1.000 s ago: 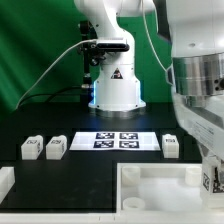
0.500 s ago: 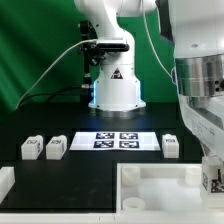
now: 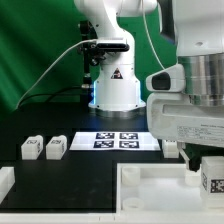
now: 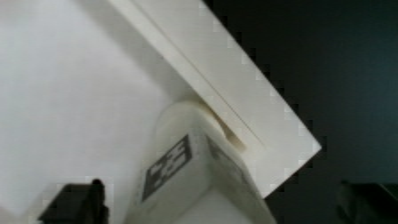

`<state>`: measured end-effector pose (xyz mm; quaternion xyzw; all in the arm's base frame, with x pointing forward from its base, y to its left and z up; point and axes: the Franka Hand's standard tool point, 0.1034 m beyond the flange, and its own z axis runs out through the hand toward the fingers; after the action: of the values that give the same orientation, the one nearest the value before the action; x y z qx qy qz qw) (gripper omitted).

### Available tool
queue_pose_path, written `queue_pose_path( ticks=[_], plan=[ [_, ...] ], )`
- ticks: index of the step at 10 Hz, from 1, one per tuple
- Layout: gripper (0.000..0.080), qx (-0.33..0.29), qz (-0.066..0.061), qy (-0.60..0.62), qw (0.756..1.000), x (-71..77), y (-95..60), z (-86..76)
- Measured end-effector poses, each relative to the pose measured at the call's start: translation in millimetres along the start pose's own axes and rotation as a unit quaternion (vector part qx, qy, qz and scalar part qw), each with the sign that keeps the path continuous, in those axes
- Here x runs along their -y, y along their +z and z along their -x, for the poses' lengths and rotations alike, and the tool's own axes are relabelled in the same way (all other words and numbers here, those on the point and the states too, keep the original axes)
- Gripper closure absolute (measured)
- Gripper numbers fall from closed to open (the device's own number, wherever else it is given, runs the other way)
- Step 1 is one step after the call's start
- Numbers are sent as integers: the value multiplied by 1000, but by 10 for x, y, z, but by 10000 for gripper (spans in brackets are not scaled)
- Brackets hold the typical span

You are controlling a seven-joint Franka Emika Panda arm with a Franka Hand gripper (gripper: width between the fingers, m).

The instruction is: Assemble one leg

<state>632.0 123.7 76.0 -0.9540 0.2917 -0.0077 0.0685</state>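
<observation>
A leg [image 3: 213, 181], a small white block with a black-and-white tag, stands on the corner of the large white tray-like part [image 3: 150, 186] at the exterior view's right. My gripper [image 3: 209, 170] is around it. In the wrist view the leg [image 4: 199, 175] sits between my two dark fingers [image 4: 71, 203], with a gap on each side, so the jaws are open. It rises beside the tray part's rim [image 4: 231, 85]. Two more legs [image 3: 31, 148] [image 3: 55, 147] lie at the exterior view's left. Another leg [image 3: 172, 148] is partly hidden behind my arm.
The marker board [image 3: 115, 140] lies mid-table in front of the robot's base [image 3: 115, 90]. Another white part [image 3: 5, 183] shows at the exterior view's lower left edge. My arm fills the exterior view's right side.
My wrist has turned and the arm's bulk now reaches further toward the exterior view's left, covering part of the leg by the marker board. The leg on the tray part stays in place.
</observation>
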Motion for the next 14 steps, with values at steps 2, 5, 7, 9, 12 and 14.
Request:
queue_pose_path(
  ticks=[2,5,7,9,12,14],
  plan=[
    [151,-10,28,-201,979,-1,-27,-51],
    [270,-11,34,-262,964,-19,-22,-71],
    [455,-12,33,-230,972,-20,-22,-71],
    [509,-16,32,-119,992,-33,-20,-80],
    [509,-28,34,192,980,-66,-10,-84],
    [509,-30,25,368,929,-95,-8,-82]
  ],
)
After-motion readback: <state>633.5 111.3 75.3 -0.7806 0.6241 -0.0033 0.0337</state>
